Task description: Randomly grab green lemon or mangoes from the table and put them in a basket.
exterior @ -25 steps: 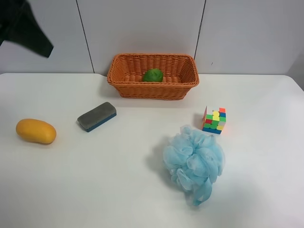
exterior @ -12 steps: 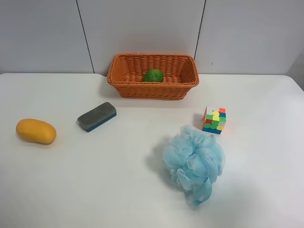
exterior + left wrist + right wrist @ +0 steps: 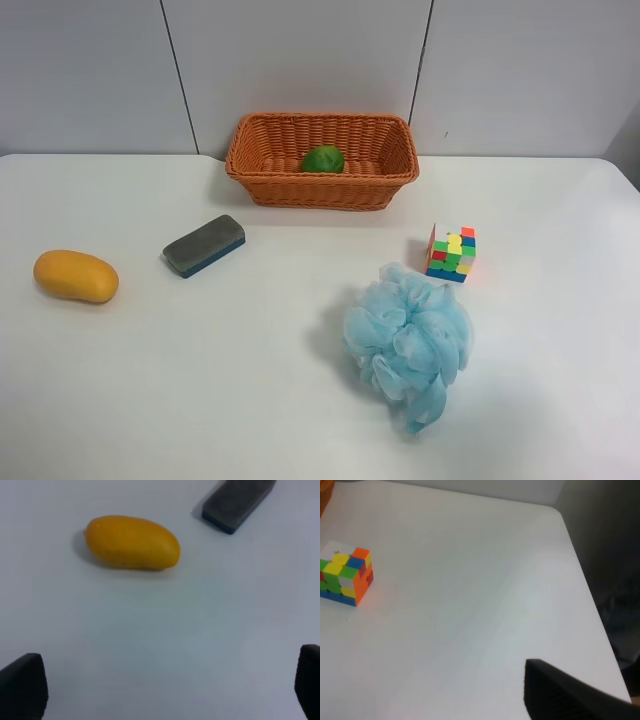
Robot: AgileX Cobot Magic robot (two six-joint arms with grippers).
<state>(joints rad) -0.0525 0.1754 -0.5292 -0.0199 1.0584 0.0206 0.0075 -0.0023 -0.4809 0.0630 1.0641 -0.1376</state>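
The green lemon (image 3: 322, 159) lies inside the orange-brown wicker basket (image 3: 320, 193) at the back of the white table (image 3: 200, 380). The yellow-orange mango (image 3: 75, 276) lies on the table at the exterior high view's left. It also shows in the left wrist view (image 3: 132, 542), well ahead of my left gripper (image 3: 165, 692). That gripper is open and empty, with its fingertips (image 3: 22, 690) wide apart. Of the right gripper only one dark finger (image 3: 560, 695) shows over bare table, so I cannot tell whether it is open, but it is empty too. No arm shows in the exterior high view.
A grey eraser with a blue base (image 3: 204, 244) lies between the mango and the basket; it also shows in the left wrist view (image 3: 239, 500). A colourful puzzle cube (image 3: 451, 253) and a blue bath pouf (image 3: 408, 340) sit at right. The table's edge (image 3: 590, 595) is near the right gripper.
A dark arm part that showed at the exterior high view's upper left one second ago has left that view. The fruits and the other objects have not moved.
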